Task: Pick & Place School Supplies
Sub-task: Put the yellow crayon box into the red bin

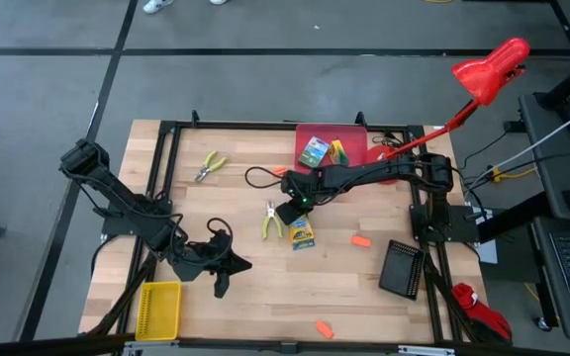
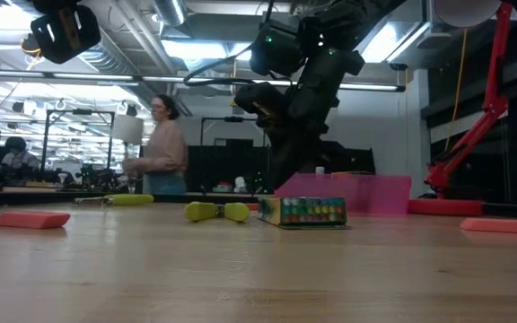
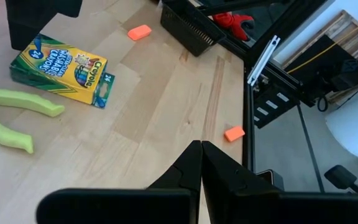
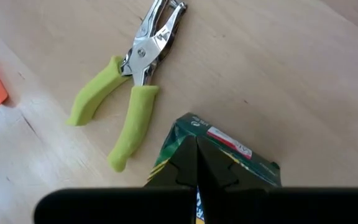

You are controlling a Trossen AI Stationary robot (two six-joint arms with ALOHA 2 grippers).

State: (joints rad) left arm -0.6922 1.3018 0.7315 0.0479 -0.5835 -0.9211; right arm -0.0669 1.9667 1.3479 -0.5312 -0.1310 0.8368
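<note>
One green-and-yellow crayon box (image 1: 302, 233) (image 2: 303, 212) (image 4: 229, 155) lies flat on the table's middle. Two more crayon boxes (image 1: 323, 151) lie in the red bin (image 1: 354, 138). One pair of yellow-green pliers (image 1: 272, 220) (image 4: 132, 81) lies beside the box, and another pair (image 1: 209, 166) lies toward the far left. Orange sticks (image 1: 361, 239) (image 1: 323, 329) lie on the wood. My right gripper (image 1: 289, 213) (image 4: 196, 149) is shut, its tips over the box's end. My left gripper (image 1: 221, 269) (image 3: 201, 149) is shut and hovers near the near-left part. My right gripper's shut fingertips come from above over one end of the crayon box (image 4: 194, 124), which lies flat on the table. Whether the tips touch it, I cannot tell.
A yellow bin (image 1: 158, 309) sits at the near left corner and a black bin (image 1: 401, 267) at the near right. A black frame edges the table. A red clamp lamp (image 1: 488, 69) stands at the far right. A person (image 2: 162, 144) stands beyond the table.
</note>
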